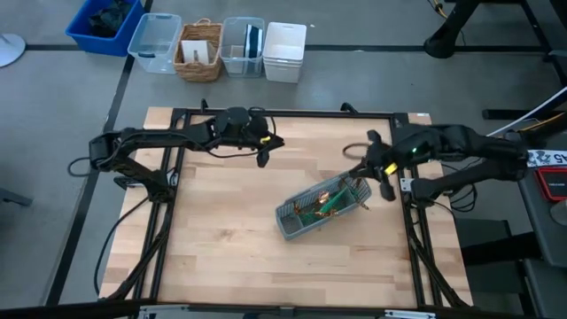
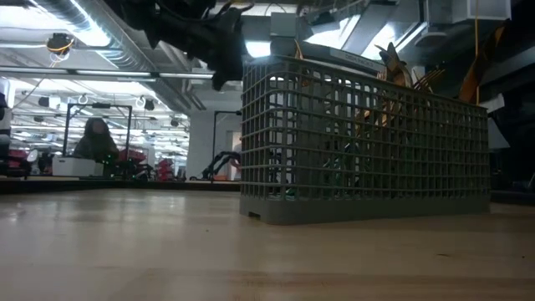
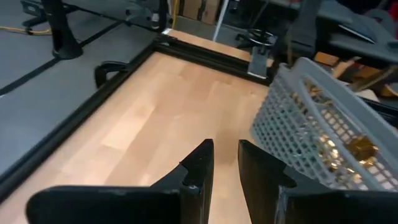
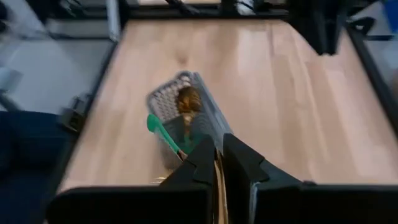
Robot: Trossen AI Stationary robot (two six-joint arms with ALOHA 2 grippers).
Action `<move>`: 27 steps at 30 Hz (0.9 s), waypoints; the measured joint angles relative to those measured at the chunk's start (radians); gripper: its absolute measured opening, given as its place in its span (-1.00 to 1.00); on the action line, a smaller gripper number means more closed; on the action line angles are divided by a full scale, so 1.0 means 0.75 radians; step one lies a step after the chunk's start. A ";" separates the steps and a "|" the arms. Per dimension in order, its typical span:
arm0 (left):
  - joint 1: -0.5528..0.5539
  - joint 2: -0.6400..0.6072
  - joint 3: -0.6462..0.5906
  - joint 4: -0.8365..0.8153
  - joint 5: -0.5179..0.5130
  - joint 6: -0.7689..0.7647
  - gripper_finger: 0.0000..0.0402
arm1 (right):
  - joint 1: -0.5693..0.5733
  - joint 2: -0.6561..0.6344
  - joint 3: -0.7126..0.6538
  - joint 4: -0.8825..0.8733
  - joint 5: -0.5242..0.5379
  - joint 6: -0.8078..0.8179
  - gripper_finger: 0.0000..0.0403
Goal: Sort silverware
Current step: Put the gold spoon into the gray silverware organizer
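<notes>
Gold metal shows as a thin edge pinched between your right gripper's (image 4: 217,163) closed fingers; in the right wrist view it looks like a piece of silverware (image 4: 218,186), though you cannot tell fork, spoon or knife from there. That gripper sits at the right end of the caddy (image 1: 299,226), well above its rim, and a teal handle (image 4: 163,135) leans out of the caddy beneath it. Your left gripper (image 1: 262,159) hangs over bare wood near the far edge of the table (image 1: 221,248), well apart from the caddy; its fingers (image 3: 199,171) stand slightly parted with nothing between them. Judging from this, you are at the placing step: one piece is being carried into, or drawn out of, the caddy, and which of the two cannot be told from this moment. If it is going in, your next move calls for lining the piece up over the right compartment and lowering it before you let go, keeping clear of the handles already leaning there, since a nudge could tip them or shift the light caddy. As for counts: one caddy, lying at an angle right of the table's middle; two arms; and the rest of the silverware stands bunched inside the caddy, gold heads (image 2: 393,63) poking above the rim in the low view, too tangled to count piece by piece. No loose piece shows on the table.
</notes>
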 joint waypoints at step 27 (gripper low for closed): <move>-0.305 0.001 -0.001 0.173 -0.001 0.112 -0.67 | 0.229 0.485 0.001 0.071 0.302 -0.240 -0.89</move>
